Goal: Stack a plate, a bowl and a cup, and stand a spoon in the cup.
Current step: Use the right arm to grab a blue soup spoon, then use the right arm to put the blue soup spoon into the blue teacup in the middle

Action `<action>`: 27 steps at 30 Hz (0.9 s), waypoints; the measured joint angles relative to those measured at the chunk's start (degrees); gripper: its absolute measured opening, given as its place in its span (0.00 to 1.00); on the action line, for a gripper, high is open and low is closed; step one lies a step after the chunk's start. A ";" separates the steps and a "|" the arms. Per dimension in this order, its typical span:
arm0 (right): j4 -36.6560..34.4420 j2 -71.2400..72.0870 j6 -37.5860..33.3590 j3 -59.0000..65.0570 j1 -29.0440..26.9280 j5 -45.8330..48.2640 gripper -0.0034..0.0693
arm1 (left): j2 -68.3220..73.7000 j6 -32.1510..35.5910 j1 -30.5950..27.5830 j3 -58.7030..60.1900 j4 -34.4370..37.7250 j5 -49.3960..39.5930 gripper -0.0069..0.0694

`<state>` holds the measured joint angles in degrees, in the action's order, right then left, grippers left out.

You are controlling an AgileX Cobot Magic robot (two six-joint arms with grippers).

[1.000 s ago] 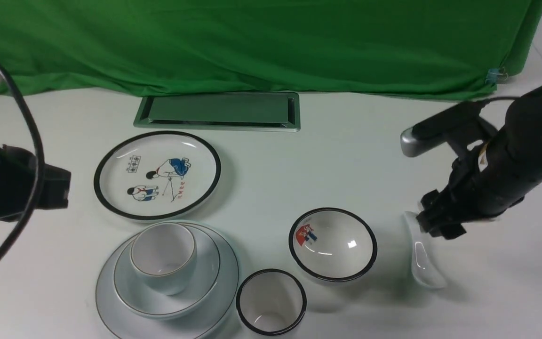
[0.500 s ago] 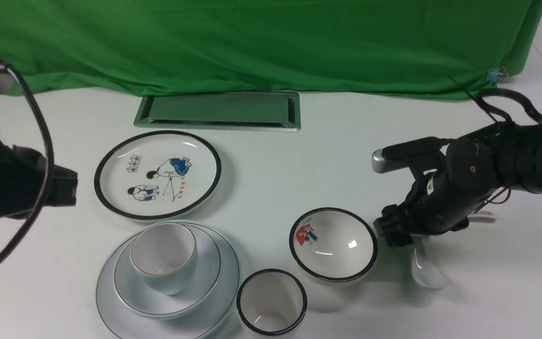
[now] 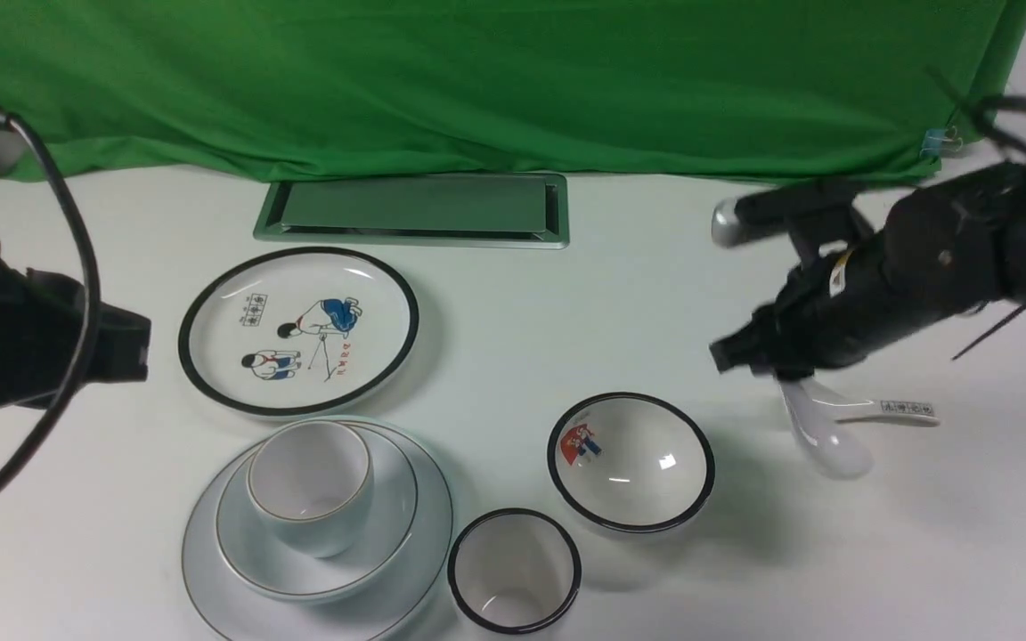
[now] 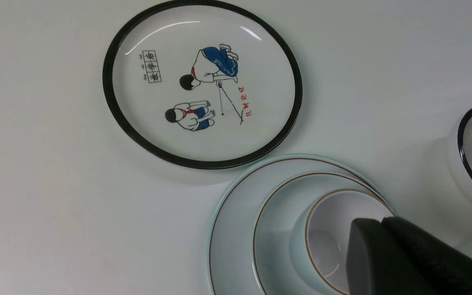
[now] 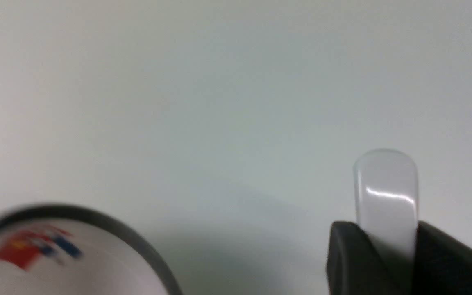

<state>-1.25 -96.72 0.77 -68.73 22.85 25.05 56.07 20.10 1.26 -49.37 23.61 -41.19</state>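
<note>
Right pincer (image 3: 771, 361) is closed on the handle of the spoon (image 3: 825, 441), which appears lifted off the table (image 3: 566, 294) at the right side, with its scoop hanging down and tilted. In the right wrist view the handle is seen pinched between the two fingers (image 5: 346, 262), with its end sticking out past them. Glazed ceramic is judged to be slippery, so the spoon can turn in the grip or slide out if the arm is swung fast.

At the near left the cup (image 3: 310, 485) is found standing in the bowl (image 3: 379, 547), which is set on the plate (image 3: 199, 552); only the spoon is missing from the stack. Between the spoon and the cup, the black-rimmed bowl (image 3: 631, 463) and the black-rimmed cup (image 3: 513, 570) are placed, and they can be struck by the hanging scoop if the path is kept low. The printed spoon (image 3: 900, 409) lies close to the held one and can be dragged along. At the cup, a hard or off-centre lowering can tip it or chip its rim.

The left pincer (image 3: 112, 347) is closed.
</note>
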 joint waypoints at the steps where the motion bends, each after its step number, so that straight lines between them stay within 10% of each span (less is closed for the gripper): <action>1: 0.00 0.56 -0.13 -0.01 0.23 -0.38 0.28 | 0.00 0.00 0.00 0.00 0.00 0.00 0.05; 13: 0.00 7.33 -3.39 -0.58 27.98 -31.44 0.28 | -16.98 -9.91 0.00 0.03 -14.28 -5.69 0.05; 27: 0.00 -13.83 -4.47 -0.49 35.33 -60.63 0.28 | -30.01 -17.46 0.00 0.03 -27.56 -18.45 0.05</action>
<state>-1.25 -110.55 -3.70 -69.22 58.18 -35.58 26.05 2.64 1.26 -49.34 -3.95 -59.64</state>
